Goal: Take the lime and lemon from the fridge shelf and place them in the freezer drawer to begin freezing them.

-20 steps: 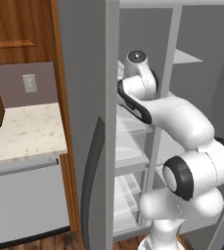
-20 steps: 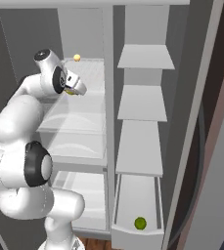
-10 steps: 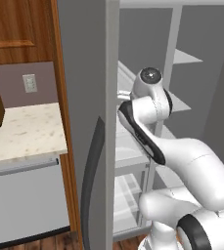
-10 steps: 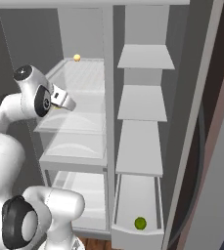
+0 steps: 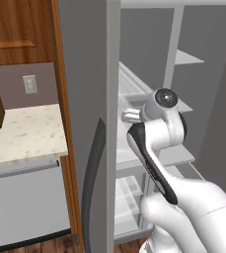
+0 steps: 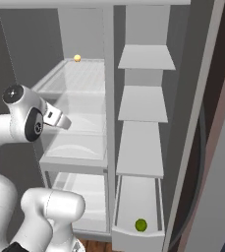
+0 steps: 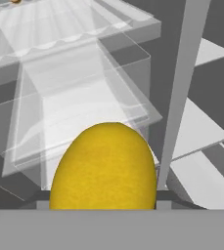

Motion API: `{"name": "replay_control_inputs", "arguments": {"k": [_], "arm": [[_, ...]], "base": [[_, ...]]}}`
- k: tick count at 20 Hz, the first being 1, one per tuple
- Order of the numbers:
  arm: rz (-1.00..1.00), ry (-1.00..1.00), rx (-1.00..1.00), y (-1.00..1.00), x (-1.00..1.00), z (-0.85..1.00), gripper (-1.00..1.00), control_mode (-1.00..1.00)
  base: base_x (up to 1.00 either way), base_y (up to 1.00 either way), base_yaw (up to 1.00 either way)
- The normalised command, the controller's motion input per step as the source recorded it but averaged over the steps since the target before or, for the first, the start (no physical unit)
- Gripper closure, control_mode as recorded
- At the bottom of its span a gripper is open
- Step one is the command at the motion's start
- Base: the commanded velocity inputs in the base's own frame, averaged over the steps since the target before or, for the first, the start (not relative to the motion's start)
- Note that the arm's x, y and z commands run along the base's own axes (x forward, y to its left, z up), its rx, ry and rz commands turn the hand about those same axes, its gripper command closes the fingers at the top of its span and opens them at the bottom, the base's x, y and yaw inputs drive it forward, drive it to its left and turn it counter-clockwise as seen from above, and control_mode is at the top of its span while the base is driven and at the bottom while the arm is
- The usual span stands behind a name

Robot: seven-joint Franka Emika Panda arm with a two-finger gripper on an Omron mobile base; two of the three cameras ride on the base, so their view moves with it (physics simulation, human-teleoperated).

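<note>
In the hand view the yellow lemon bulks large between my dark fingertips, and my gripper is shut on it. From the right base view my gripper hangs in front of the fridge's left compartment, below the clear glass fridge shelf and pointing inward to the right. The green lime lies in the open light grey freezer drawer at the bottom right, well below and to the right of my gripper.
A small orange-yellow round thing sits at the back of the top glass shelf. Opaque grey shelves stack above the drawer. The open fridge door stands close on the left, with a stone counter beyond it.
My arm has drawn back and down from the top glass shelf, carrying the lemon out in front of the lower shelves. The lime has stayed in the drawer.
</note>
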Motion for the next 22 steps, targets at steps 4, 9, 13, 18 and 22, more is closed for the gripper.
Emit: {"name": "replay_control_inputs", "arguments": {"k": [4, 9, 13, 18, 22], "arm": [[0.0, 0.0, 0.0, 0.0, -0.01, 0.0, 1.0, -1.0], [0.0, 0.0, 0.0, 0.0, -0.05, 0.0, 1.0, 1.0], [0.0, 0.0, 0.0, 0.0, 0.0, 0.0, 1.0, 1.0], [0.0, 0.0, 0.0, 0.0, 0.0, 0.0, 1.0, 1.0], [0.0, 0.0, 0.0, 0.0, 0.0, 0.0, 1.0, 1.0]], "base": [[0.0, 0.0, 0.0], [-0.42, 0.0, 0.0], [-0.71, 0.0, -0.09], [-0.7, 0.0, -0.18], [-0.5, 0.0, -0.29]]}}
